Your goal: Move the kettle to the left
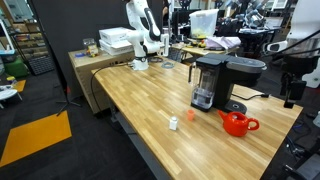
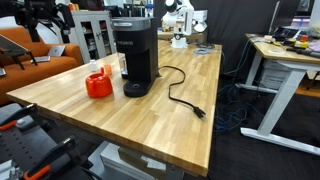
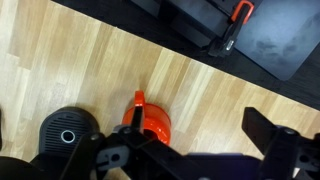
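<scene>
The gripper (image 3: 195, 145) hovers above the kettle (image 3: 148, 120), just beside the coffee maker (image 2: 135, 55), its fingers spread, apparently to straddle the handle.

You have a black coffee maker (image 1: 212, 78) standing right of centre on the wooden surface (image 1: 130, 95). In an exterior view its power cord (image 2: 186, 102) trails from the base toward the lower right of the frame, with the plug end resting on the wood. A tiny white object (image 1: 174, 123) sits beside a small orange one, below and left of the machine. An orange mat (image 1: 35, 135) lies on the floor at lower left, and a separate desk (image 2: 285, 55) stands at the right edge.
</scene>
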You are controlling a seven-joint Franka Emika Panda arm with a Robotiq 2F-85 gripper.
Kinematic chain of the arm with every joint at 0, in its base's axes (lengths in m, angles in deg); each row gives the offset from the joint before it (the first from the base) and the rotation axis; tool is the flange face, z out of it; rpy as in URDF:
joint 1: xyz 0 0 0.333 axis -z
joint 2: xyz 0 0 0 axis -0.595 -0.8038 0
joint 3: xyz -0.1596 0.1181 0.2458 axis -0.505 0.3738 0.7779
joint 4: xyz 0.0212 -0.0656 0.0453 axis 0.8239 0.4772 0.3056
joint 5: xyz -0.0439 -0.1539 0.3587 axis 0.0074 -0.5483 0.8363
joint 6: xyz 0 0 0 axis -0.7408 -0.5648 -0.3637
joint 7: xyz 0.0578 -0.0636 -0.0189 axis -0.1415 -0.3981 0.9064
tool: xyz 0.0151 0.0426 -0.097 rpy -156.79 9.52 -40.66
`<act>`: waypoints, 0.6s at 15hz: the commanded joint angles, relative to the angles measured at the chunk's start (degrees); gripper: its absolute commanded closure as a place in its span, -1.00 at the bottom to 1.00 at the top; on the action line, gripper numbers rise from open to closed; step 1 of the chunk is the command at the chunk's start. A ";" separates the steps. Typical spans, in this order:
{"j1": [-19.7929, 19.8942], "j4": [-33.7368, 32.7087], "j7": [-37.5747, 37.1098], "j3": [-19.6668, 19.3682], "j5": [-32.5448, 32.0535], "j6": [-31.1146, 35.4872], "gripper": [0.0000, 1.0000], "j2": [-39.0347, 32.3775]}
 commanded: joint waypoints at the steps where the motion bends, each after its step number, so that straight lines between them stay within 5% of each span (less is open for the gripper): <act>1: -0.14 -0.05 0.24 -0.40 2.28 4.74 -1.00 -3.42; 9: 0.26 -0.21 0.11 0.24 1.60 3.92 -1.00 -3.47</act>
